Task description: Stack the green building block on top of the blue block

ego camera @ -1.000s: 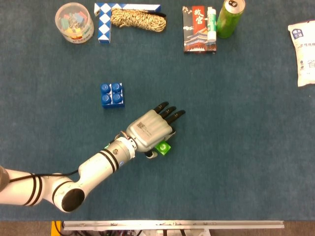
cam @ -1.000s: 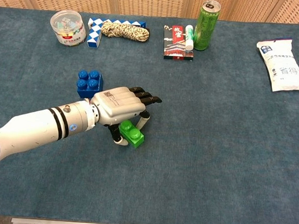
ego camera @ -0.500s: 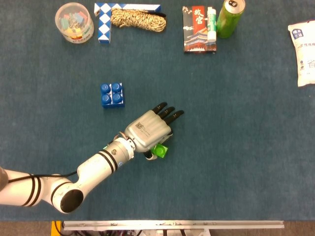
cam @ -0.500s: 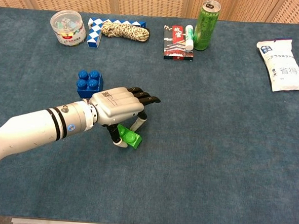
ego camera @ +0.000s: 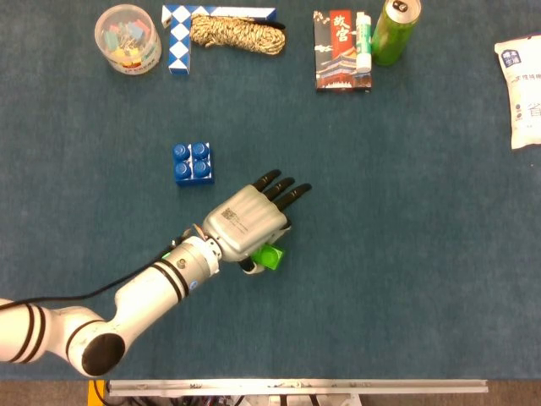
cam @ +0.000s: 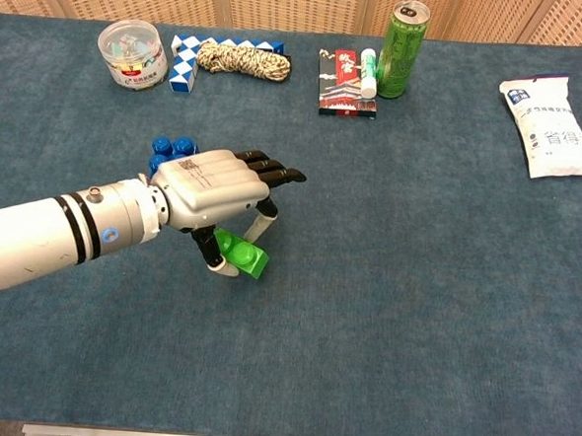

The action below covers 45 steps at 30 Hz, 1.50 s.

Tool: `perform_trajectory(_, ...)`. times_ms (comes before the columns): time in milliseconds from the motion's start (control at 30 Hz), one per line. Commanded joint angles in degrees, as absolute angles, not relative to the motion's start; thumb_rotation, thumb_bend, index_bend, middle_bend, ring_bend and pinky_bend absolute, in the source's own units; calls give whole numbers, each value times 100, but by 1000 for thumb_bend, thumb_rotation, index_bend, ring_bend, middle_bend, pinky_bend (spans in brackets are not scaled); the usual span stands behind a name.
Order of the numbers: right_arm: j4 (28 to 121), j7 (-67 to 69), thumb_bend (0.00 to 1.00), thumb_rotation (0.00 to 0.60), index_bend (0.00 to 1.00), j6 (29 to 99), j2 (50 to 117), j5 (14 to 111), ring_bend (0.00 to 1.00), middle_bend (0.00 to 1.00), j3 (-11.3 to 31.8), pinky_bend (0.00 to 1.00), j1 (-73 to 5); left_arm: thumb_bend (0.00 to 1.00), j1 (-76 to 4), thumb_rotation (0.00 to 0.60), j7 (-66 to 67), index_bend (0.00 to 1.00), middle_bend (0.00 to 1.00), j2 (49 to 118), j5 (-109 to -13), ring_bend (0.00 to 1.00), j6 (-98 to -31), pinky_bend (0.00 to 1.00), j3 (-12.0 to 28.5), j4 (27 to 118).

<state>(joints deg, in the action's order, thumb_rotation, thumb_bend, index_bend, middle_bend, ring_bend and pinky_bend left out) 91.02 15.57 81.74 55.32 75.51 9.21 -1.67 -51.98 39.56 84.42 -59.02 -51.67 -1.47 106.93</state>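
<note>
The blue block (ego camera: 193, 162) sits on the blue cloth left of centre. In the chest view the blue block (cam: 167, 148) is partly hidden behind my left hand (cam: 214, 186). My left hand (ego camera: 247, 222) pinches the green block (ego camera: 270, 255) between thumb and a finger, its other fingers stretched out forward. The green block (cam: 241, 254) hangs tilted under the palm, lifted off the cloth, to the right of and nearer than the blue block. My right hand shows in neither view.
Along the far edge stand a clear jar of clips (ego camera: 128, 38), a blue-and-white snake puzzle (ego camera: 215, 15), a coil of rope (ego camera: 237, 35), a printed box (ego camera: 341, 49) and a green can (ego camera: 395, 32). A white packet (ego camera: 522, 85) lies far right.
My left hand has risen and shifted slightly left toward the blue block, taking the green block off the cloth with it.
</note>
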Motion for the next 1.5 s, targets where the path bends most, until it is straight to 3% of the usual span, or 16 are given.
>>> perform_trajectory(33,9099,1574,219,600,296,8187,5526,7530,94,230,933,278,-156,147,-5226,600,4123,581,0,8207,-5738,0,-5258,33,-178,10935)
perform_trajectory(467,9078,1621,218,600,296,8162,5506,7430,93,230,972,278,-139,148,-5297,600,4516,591,0,7246,-5217,0,-5438,34,-403,11356)
perform_trajectory(800,9094,1559,219,600,296,8115,5512,7395,94,230,975,278,-156,166,-5479,600,4556,591,0,6742,-4459,0,-5447,35,-338,11423)
perform_trajectory(1500,9070,1637,219,600,296,8117,5490,7380,93,230,992,278,-128,196,-5976,600,3187,597,0,6631,-3565,0,-4254,36,160,10327)
